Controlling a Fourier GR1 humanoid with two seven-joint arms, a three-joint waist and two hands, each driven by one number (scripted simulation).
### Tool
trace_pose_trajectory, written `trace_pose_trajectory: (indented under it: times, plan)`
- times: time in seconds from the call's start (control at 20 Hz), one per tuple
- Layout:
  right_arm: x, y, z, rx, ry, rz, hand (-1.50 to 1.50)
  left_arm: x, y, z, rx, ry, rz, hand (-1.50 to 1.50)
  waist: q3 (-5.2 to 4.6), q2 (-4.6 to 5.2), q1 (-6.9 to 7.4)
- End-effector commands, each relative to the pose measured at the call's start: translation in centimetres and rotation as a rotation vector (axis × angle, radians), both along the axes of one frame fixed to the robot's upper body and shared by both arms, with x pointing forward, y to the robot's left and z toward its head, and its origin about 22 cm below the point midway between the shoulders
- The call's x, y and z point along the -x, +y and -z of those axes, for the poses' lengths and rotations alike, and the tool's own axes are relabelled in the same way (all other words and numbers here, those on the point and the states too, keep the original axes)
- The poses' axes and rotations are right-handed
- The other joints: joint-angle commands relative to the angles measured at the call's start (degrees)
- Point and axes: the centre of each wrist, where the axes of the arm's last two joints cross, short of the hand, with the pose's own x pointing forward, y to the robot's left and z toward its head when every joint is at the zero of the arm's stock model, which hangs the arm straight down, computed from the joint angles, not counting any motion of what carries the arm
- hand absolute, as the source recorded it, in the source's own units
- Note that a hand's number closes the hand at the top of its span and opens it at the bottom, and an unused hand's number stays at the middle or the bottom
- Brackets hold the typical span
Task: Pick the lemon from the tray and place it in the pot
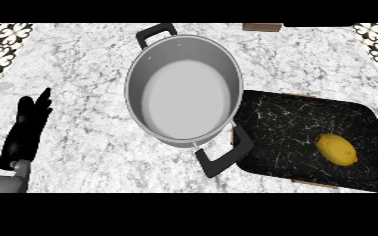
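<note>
Lemon [337, 149] lies on the black tray [280, 130], untouched; steel pot [184, 91] beside it appears empty. Left hand [26, 125] rests on the worktop [81, 70], fingers straight, holding nothing. Right hand out of view. Pick and place both remain.

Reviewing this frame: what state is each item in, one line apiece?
lemon: lying on the tray, untouched.
tray: flat on the counter, right of the pot, holding only the lemon.
pot: upright, no lid, nothing inside.
left hand: open, resting at the left edge, holding nothing.
Right hand: not in view.
</note>
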Motion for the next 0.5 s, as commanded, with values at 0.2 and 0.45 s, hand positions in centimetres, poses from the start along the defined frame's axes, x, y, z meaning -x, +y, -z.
trace_pose_trajectory:
  times: [0.2,0.45]
  plan:
    - [0.7,2.2,-4.4,0.322,0.347,0.008,-1.5,0.1,-0.4,-0.6,-0.019,-0.008,0.013,0.0,-0.02,0.11,0.71]
    - [-0.1,3.9,-5.2,0.343,0.431,0.001,-1.5,-0.9,0.1,-1.4,-0.009,0.01,0.017,0.0,0.09,0.23,1.01]
